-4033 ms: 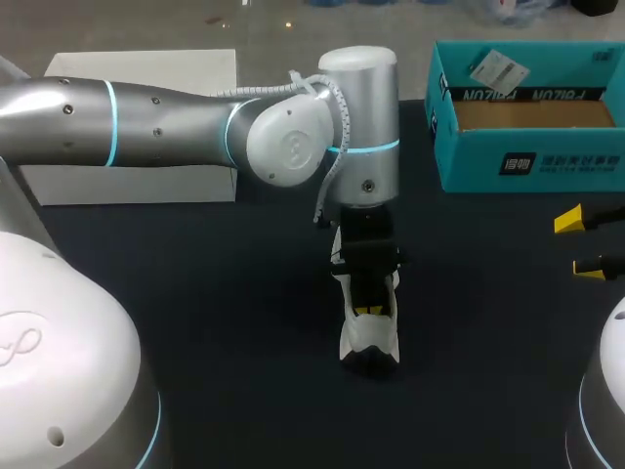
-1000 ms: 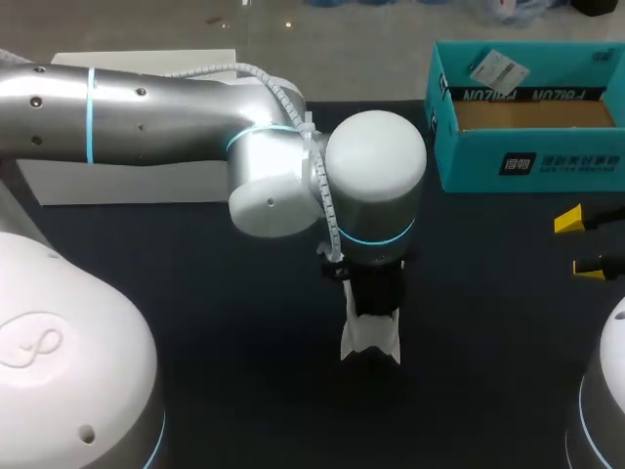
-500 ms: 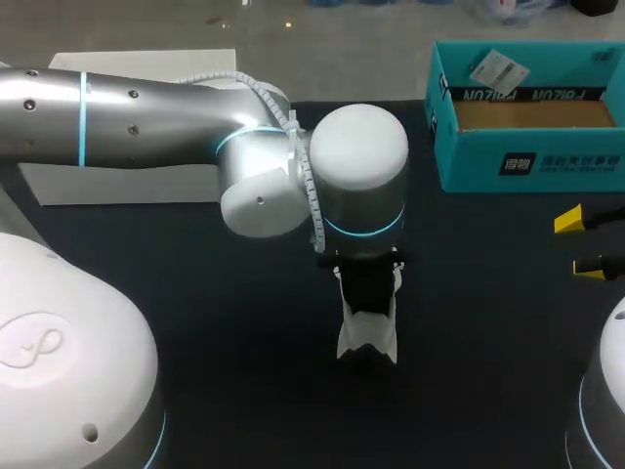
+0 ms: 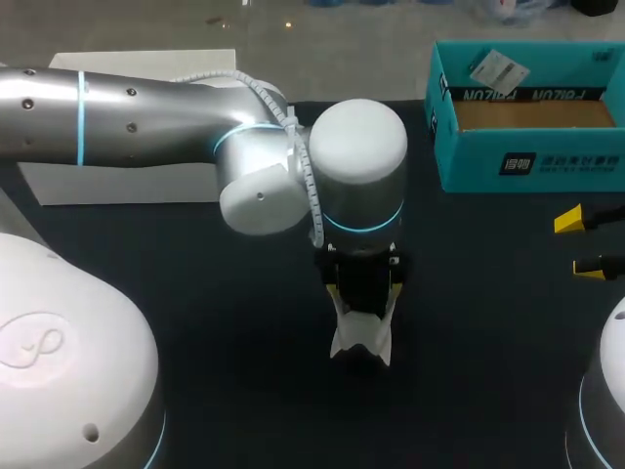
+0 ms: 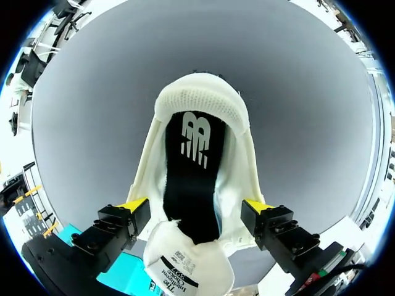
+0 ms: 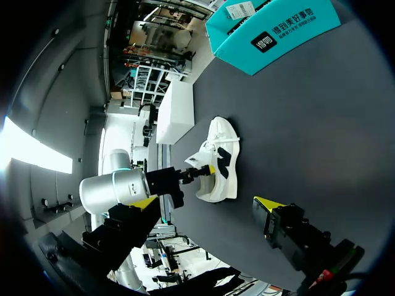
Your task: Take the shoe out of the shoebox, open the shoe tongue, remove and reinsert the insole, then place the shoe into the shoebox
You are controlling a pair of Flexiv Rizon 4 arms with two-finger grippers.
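Left tool (image 5: 196,206) straddles the shoe (image 5: 199,179) from above. Its fingers are spread wide, with one yellow tip against each side of the white upper, so it has the shoe clamped across its width. The shoe is on the dark table (image 4: 195,293) just below the middle of the head view, mostly hidden under the wrist of the left arm (image 4: 146,117) (only a white end shows past it). Seen from the left wrist, the tongue (image 5: 188,268) is folded back towards the camera with its printed label facing up. The black insole (image 5: 192,179) lies inside the shoe and reaches to the far rounded end. The right tool (image 4: 578,242) sits at the right edge of the head view, well apart from the shoe, its fingers wide apart and holding nothing. The teal shoebox (image 4: 527,166) stands in the upper right of the frame, its top uncovered, with a paper tag (image 4: 496,68) near its back wall. A white box (image 4: 127,186) lies in the upper left, partly behind the left arm.
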